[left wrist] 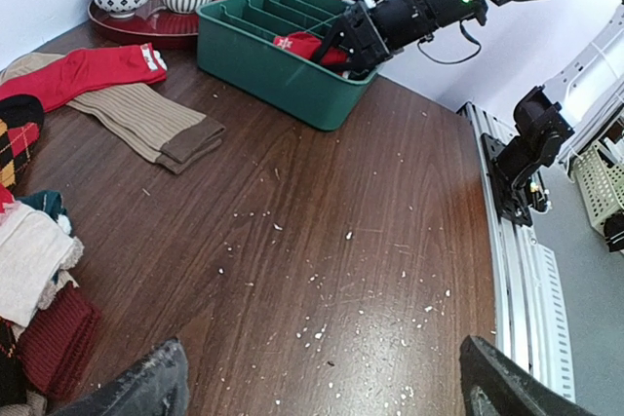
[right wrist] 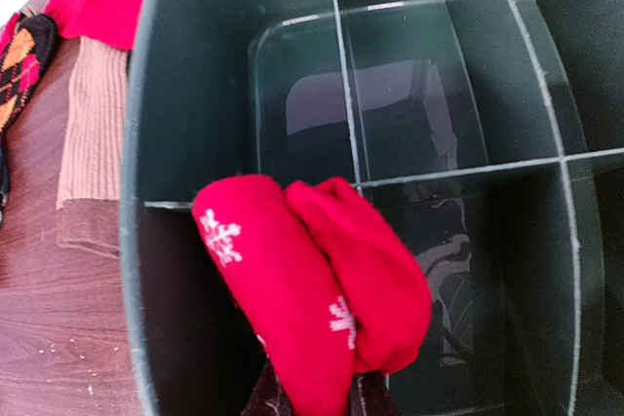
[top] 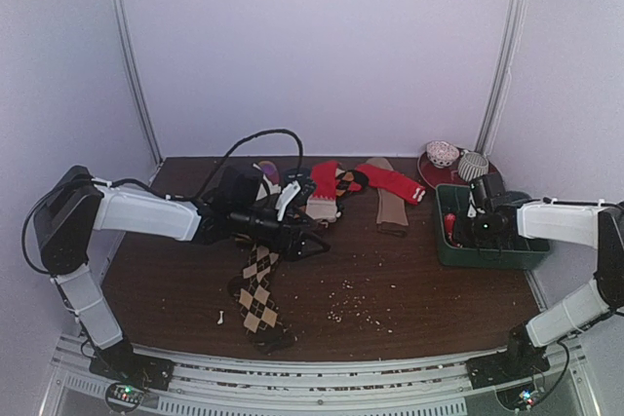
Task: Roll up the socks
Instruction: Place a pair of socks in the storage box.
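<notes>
The dark brown argyle sock (top: 258, 291) lies flat at the front middle of the table. The red sock with a striped cuff (top: 392, 180) lies at the back, and also shows in the left wrist view (left wrist: 88, 70). My left gripper (top: 310, 244) hangs just right of the argyle sock's upper end, open and empty (left wrist: 322, 398), over bare wood. My right gripper (top: 470, 231) is inside the green bin (top: 487, 258). It is shut (right wrist: 312, 406) on a rolled red sock with white snowflakes (right wrist: 312, 284), held over a divider.
A tan ribbed sock (top: 392, 209) lies beside the red one. A pile of mixed socks (top: 322, 192) sits at the back middle. Two patterned bowls (top: 456, 159) stand on a red plate behind the bin. White crumbs (top: 356, 311) dot the wood.
</notes>
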Available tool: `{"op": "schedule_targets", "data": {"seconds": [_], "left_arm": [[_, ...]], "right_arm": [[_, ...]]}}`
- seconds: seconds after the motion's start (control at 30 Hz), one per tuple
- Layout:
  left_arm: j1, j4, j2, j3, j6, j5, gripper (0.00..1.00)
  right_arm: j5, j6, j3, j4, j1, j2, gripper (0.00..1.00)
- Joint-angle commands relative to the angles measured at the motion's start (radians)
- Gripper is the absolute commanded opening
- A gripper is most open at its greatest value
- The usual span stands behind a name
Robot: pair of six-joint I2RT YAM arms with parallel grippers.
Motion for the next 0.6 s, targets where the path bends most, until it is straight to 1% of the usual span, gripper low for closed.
{"op": "schedule_targets", "data": {"seconds": [0.0, 0.4, 0.57], "left_arm": [[-0.007, 0.028, -0.011, 0.012, 0.013, 0.020, 0.96], [-0.011, 0.005, -0.026, 0.010, 0.030, 0.010, 0.96], [-0.011, -0.007, -0.028, 0.015, 0.038, 0.000, 0.96]], "right_arm": [[0.064, 0.000, -0.012, -0.105, -0.006, 0.066, 0.00], [0.055, -0.009, 0.013, -0.095, -0.001, 0.187, 0.00], [0.052, -0.020, 0.037, -0.132, -0.001, 0.231, 0.10]]}}
